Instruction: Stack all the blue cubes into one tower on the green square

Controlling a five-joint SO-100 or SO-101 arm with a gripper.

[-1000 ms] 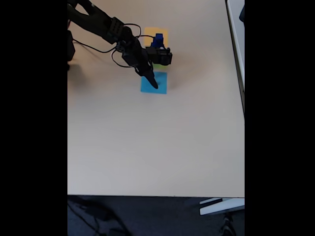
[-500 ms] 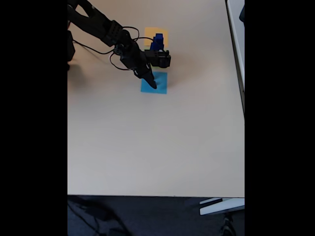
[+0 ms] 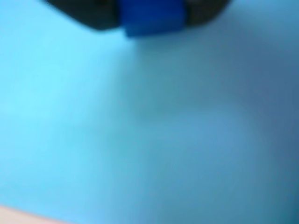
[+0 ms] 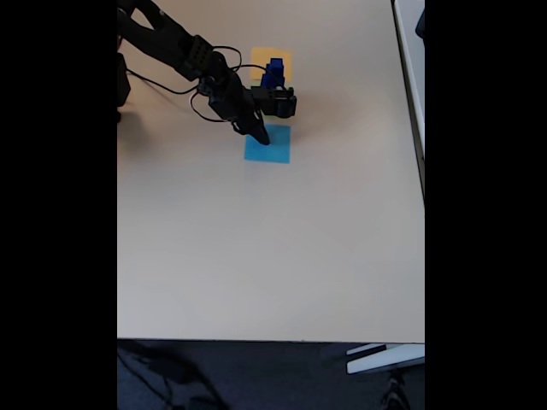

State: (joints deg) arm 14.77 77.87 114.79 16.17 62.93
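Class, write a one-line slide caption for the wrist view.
End effector grips a blue cube just above the light-blue square.

Light-blue square and yellow square on beige table

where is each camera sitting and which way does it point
Wrist view: rides on the gripper, looks down close at the light-blue square; dark jaws at the top edge flank a blue cube.
Fixed view: high above the table, looking down; shows the arm and gripper.
Shared: the light-blue square.
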